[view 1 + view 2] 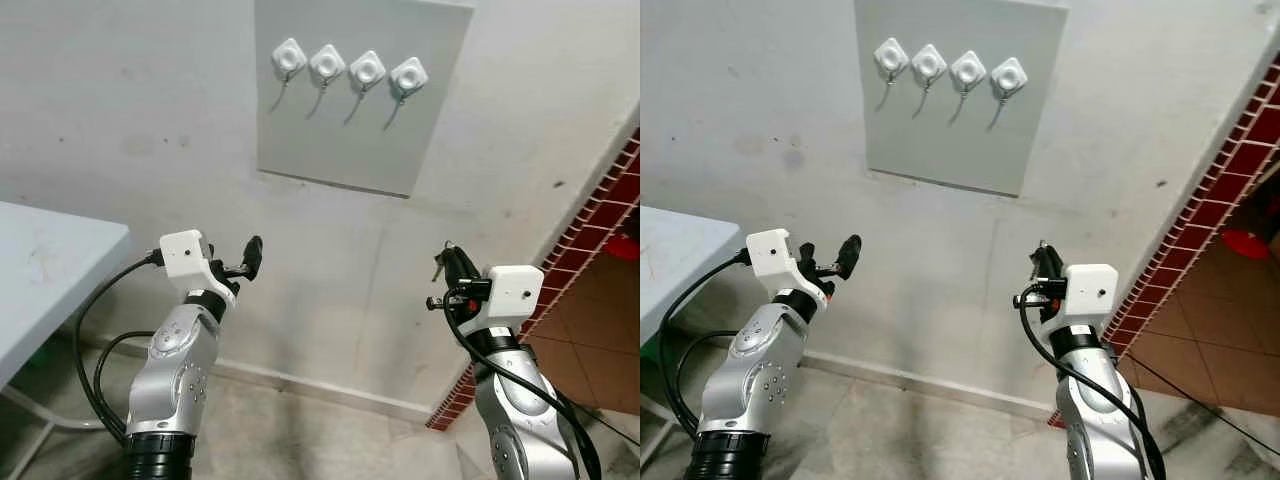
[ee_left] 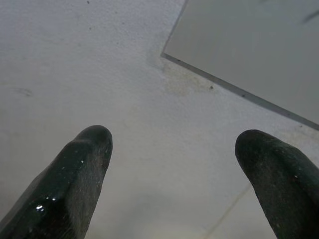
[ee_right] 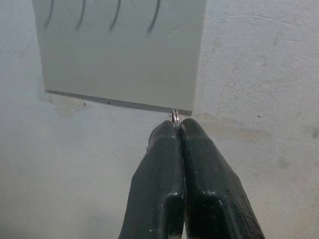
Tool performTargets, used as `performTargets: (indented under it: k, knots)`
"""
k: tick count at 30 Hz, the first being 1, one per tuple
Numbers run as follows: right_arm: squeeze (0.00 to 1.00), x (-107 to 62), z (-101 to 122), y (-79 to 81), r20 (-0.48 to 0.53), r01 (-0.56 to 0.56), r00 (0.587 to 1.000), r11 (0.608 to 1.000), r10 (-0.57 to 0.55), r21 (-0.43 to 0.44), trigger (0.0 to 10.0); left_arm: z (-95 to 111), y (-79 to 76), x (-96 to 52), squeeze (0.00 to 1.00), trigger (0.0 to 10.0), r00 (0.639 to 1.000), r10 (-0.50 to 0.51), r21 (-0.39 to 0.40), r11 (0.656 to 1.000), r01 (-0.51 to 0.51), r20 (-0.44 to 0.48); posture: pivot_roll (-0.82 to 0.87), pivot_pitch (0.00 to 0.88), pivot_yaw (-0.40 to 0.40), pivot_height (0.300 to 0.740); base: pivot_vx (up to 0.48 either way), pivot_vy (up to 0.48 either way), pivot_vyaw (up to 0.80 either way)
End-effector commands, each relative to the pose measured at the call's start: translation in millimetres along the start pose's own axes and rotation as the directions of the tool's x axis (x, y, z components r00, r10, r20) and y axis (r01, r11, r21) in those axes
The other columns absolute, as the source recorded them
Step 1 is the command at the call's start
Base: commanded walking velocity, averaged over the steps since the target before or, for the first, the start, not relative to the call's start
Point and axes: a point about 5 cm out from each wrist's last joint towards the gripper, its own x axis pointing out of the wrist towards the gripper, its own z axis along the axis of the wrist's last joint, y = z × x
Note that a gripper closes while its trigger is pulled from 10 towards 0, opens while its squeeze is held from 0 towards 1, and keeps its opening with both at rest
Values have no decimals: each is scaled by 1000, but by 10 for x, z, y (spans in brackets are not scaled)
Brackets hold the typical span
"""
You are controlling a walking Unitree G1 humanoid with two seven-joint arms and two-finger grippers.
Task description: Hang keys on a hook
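Ahead, the white wall [image 1: 150, 120] carries a grey panel [image 1: 360, 130] mounted well above both of my arms. Four white hooks [image 1: 348, 66] sit in a row near the top of that panel, each with a thin metal prong hanging below it; all four are bare. A pale table [image 1: 45, 270] stands to my left, apart from the work. My right claw [image 3: 178, 130] is pressed closed on the keys [image 1: 440, 263], with the key ring [image 3: 175, 117] protruding just past the fingertips and pointing toward the lower edge of the panel. My left claw [image 2: 172, 149] is spread wide, holding nothing, aimed at the wall beside the panel. Judged status: grasp complete, hanging not yet done. Remaining steps: raise the right claw to a hook, thread the ring over the prong, release.
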Motion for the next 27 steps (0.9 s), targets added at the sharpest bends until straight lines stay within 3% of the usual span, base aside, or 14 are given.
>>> performTargets:
  k: [1, 22, 27]
  knots:
    - [0, 20, 57, -3, 23, -4, 1000, 1000, 4, 0, 10000, 25, -32, 16, 0, 10000, 1000, -9, 1, 1000, 9, 5, -49, 4, -60, 740, 300, 266, 0]
    - [0, 16, 46, 19, 19, -5, 1000, 1000, 5, 3, 10000, 11, -59, 14, 0, 10000, 1000, -23, 22, 999, 23, -6, -47, 5, -59, 740, 302, 264, 0]
    - [0, 12, 42, 25, 18, -4, 1000, 1000, 4, 5, 10000, -18, -85, 24, 0, 10000, 999, -26, 54, 998, 27, -31, -47, 7, -57, 740, 176, 0, 0]
